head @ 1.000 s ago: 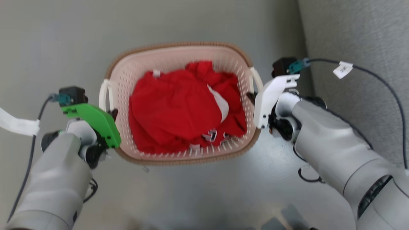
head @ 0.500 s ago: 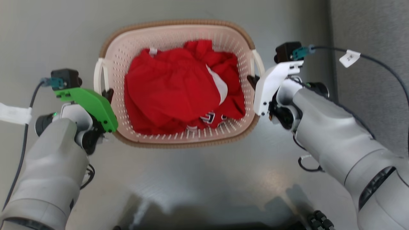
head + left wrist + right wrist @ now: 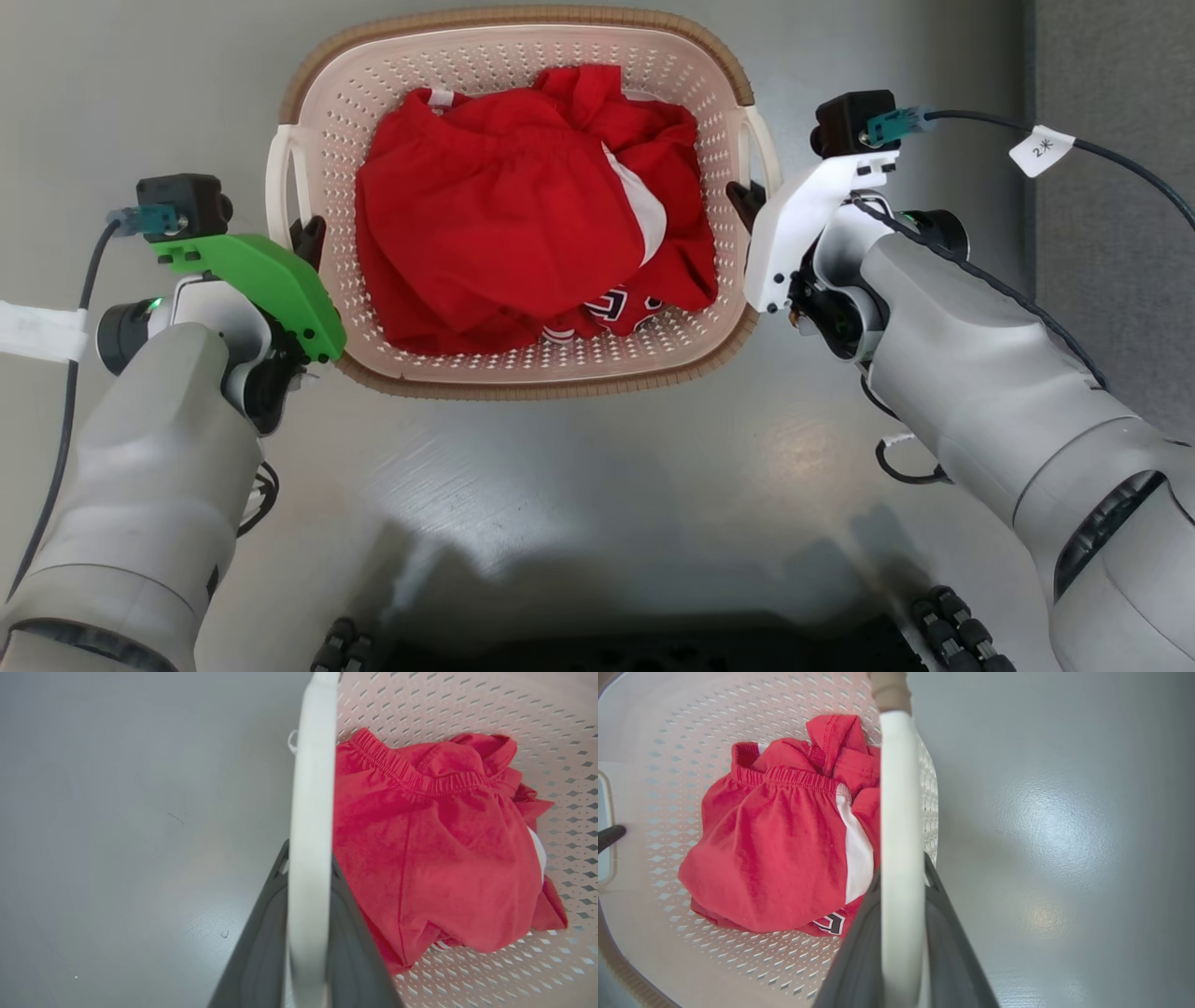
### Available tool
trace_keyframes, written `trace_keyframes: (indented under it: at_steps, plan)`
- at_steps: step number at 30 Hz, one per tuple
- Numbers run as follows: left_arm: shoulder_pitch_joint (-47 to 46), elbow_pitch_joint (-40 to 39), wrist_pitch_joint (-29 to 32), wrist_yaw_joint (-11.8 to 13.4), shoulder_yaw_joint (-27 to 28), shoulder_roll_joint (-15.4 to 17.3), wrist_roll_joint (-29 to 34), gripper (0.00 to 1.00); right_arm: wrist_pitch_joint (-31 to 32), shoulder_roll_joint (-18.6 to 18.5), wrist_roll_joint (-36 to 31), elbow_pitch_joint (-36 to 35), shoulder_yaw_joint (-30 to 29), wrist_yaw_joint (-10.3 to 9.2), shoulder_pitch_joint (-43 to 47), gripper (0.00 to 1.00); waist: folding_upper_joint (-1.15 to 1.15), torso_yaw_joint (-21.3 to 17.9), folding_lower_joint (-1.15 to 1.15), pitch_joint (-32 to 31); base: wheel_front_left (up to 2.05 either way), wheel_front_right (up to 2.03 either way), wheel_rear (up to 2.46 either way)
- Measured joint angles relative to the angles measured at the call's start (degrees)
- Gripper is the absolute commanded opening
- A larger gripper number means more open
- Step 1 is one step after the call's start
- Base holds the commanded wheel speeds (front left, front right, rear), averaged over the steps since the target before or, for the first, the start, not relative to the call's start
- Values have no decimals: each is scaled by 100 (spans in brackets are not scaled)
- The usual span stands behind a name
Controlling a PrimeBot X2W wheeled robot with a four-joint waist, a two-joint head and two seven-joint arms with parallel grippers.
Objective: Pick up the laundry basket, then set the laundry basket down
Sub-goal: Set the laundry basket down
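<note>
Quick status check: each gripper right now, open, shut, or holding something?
left gripper: shut on the laundry basket's left handle.
right gripper: shut on the basket's right handle.

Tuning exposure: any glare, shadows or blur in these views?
Head view: sharp; mild sheen on the floor, dark shadow along the bottom edge. Left wrist view: basket crisp, its left handle soft. Right wrist view: right handle soft too, glare patch on the floor.

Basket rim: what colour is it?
Brown, woven-look basket rim; it shows best in the head view.
</note>
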Motion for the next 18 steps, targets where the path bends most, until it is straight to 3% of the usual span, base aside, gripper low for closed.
trace_keyframes:
  at_steps: [18]
  plan:
    - [-38,87,-447,4,-54,-82,29,0,-424,-26,-2,33,140,-47,-89,0,0,69,-1,313,0,0,0]
